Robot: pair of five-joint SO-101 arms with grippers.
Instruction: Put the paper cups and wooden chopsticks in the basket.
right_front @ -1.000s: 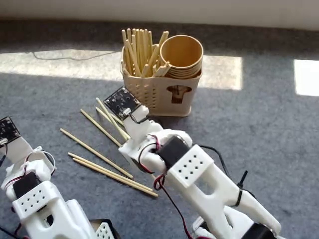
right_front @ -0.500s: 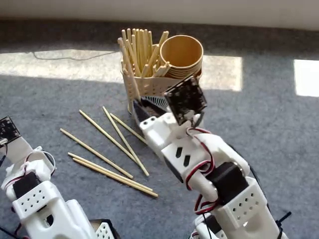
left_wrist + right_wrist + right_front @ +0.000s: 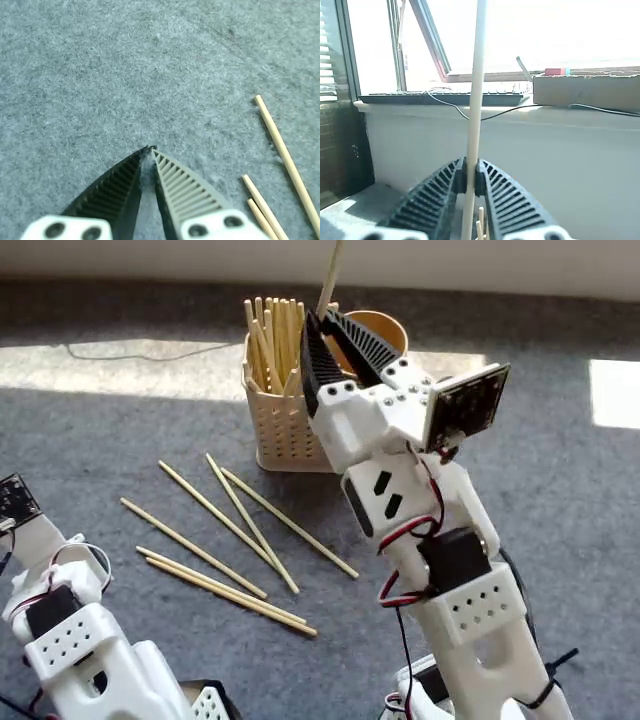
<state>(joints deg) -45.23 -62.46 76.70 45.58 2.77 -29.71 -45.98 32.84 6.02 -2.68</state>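
**Right arm holding one chopstick above the basket**

The chopstick (image 3: 331, 275) you are carrying is a pale, straight wooden stick, standing almost upright directly over the basket (image 3: 285, 430). The right gripper (image 3: 320, 318) is clamped on it near its lower end, with most of its length rising above the jaws. In the right wrist view the stick (image 3: 476, 90) runs up between the ribbed fingers (image 3: 505, 200).

Below it, a bundle of chopsticks (image 3: 272, 340) stands in one side of the basket. A stack of paper cups (image 3: 388, 328) sits in the other side, partly hidden by the gripper.

Several loose chopsticks (image 3: 230, 530) lie flat on the grey carpet (image 3: 560, 500) in front of the basket, towards the left arm (image 3: 60, 620). Some are crossed and two lie side by side.

The left gripper (image 3: 150, 150) hangs low over the carpet, its tips together on nothing, with three loose stick ends (image 3: 285, 150) just beside it.

The carpet runs back to a wall behind the basket.
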